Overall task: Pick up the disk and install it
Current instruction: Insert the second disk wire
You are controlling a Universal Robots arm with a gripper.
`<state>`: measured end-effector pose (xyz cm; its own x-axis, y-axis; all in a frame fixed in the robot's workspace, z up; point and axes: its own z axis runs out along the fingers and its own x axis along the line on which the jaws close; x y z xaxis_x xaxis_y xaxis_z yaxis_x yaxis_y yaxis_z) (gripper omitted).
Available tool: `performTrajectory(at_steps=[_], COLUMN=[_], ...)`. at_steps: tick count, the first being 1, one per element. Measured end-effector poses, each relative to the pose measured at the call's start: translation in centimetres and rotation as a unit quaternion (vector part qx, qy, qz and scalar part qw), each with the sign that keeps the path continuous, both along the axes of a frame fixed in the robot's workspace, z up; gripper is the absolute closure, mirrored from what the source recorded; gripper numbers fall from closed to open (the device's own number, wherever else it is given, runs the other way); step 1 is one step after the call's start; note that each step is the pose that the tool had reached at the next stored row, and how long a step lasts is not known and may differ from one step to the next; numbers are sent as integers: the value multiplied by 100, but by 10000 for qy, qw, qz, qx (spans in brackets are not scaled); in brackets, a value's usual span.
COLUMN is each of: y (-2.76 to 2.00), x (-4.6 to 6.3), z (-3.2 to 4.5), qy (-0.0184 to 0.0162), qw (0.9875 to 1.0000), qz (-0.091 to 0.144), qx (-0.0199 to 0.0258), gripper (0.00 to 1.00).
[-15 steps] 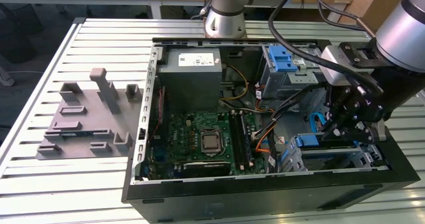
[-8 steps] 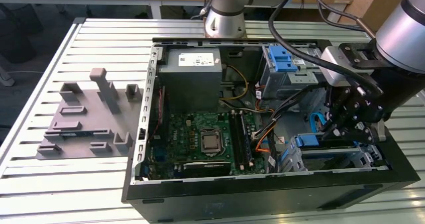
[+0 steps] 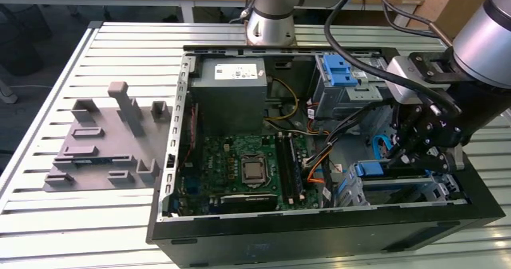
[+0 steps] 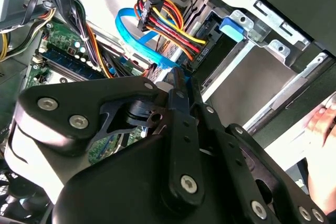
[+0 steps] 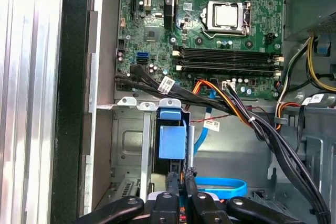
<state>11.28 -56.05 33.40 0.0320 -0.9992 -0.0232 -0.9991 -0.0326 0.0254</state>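
The disk (image 5: 172, 141) stands edge-on in the metal drive cage (image 5: 128, 140) at the front corner of the open computer case, on the exterior view's right. Its blue carrier frame (image 3: 369, 168) shows at the cage's opening; its silver body is hidden. My gripper (image 5: 181, 177) reaches down into the case right at the carrier's end. The black fingers (image 4: 176, 85) are drawn close together, with a sliver of blue between them. In the exterior view the gripper (image 3: 399, 158) hangs just above the cage (image 3: 435, 188).
Black and orange cable bundles (image 5: 231, 103) and a blue flat cable (image 5: 220, 186) run close beside the cage. The motherboard (image 3: 248, 164) and grey power supply (image 3: 231, 89) lie further in. A grey fixture (image 3: 104, 143) sits on the slatted table. A hand (image 4: 323, 124) is near the case.
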Motion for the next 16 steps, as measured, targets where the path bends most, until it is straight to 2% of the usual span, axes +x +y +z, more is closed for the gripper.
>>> performTrajectory(at_steps=[16], y=[-16], x=[3], z=[-39], qy=[0], qw=[10000], qz=[0], qx=[7], gripper=[83])
